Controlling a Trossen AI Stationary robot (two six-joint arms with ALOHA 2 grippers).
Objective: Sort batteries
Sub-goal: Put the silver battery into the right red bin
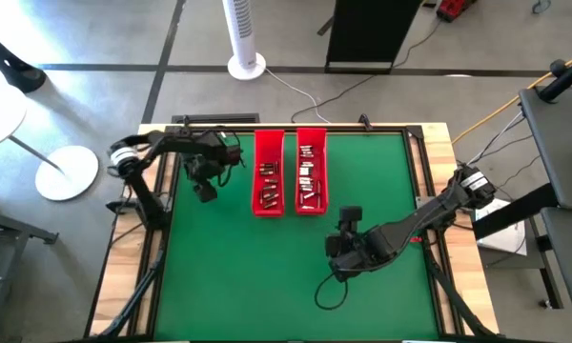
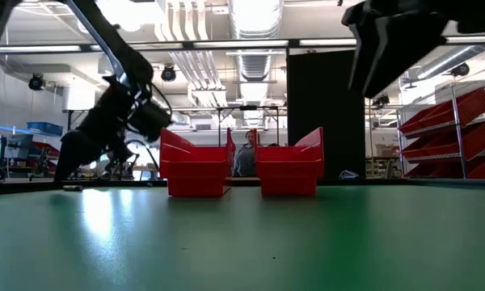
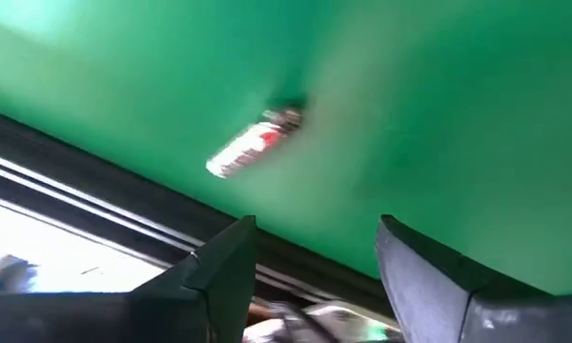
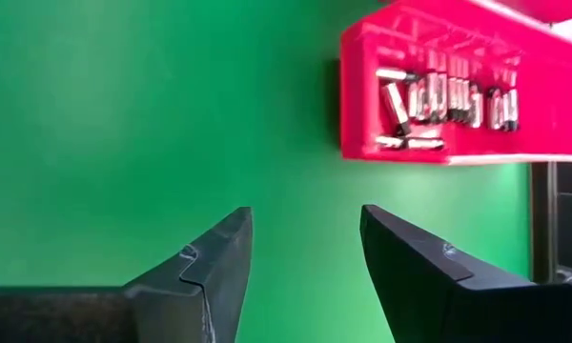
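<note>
Left wrist view: left gripper (image 3: 310, 276), jaws apart and empty, faces a loose battery (image 3: 253, 145) seemingly near the bench (image 3: 439, 114) edge; a nudge could roll it off.

We see one silvery battery (image 3: 253, 145) with a red band lying flat on the green counter (image 3: 439, 114), just ahead of the left end effector (image 3: 315, 276). Other small silvery batteries (image 4: 439, 100) lie side by side in a red tray (image 4: 362, 57) ahead of the right end effector (image 4: 305, 257).

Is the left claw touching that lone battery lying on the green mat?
Apart. In the left wrist view the battery lies on the mat with bare green between it and the left gripper, whose fingers are spread and empty.
</note>
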